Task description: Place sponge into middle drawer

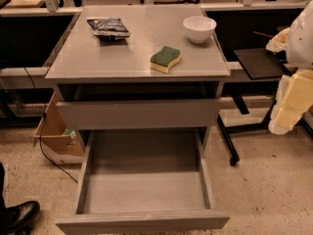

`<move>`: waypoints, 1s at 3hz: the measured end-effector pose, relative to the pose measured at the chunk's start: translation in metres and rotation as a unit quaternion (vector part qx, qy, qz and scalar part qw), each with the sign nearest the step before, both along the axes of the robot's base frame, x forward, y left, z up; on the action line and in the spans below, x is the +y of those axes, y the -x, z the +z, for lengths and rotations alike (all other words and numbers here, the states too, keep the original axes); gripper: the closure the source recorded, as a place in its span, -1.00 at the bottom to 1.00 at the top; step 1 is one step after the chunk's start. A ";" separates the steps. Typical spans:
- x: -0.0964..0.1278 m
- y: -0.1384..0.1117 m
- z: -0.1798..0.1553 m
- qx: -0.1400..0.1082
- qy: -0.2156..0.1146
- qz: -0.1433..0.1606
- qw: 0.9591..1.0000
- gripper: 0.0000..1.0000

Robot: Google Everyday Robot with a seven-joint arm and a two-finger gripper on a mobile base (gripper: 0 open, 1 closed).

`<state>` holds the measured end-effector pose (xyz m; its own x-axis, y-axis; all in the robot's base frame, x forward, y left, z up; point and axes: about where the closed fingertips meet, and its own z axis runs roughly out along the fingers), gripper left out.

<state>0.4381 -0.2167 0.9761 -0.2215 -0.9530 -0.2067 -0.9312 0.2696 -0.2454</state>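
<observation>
While sponge (165,58) sits on cabinet top (98,58), gripper (285,112) hangs well apart at right edge, state cannot tell.

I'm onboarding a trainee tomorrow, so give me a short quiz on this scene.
1. True or false: the open drawer has nothing in it.
2. Which item sits nearest the sponge? A) bowl B) snack bag C) cardboard box
3. Where is the gripper relative to the cabinet?

Key
1. True.
2. A; both are on the cabinet top.
3. Off to the cabinet's right side, higher than its top, apart from the sponge.
</observation>
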 end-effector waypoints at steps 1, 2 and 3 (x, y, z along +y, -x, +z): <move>0.002 -0.008 -0.005 0.000 -0.002 0.007 1.000 -1.00; 0.011 -0.036 -0.024 0.001 -0.011 0.034 0.999 -1.00; 0.028 -0.088 -0.044 -0.006 -0.022 0.060 0.998 -1.00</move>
<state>0.5258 -0.1886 0.9321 -0.1038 -0.9624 -0.2512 -0.9546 0.1673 -0.2464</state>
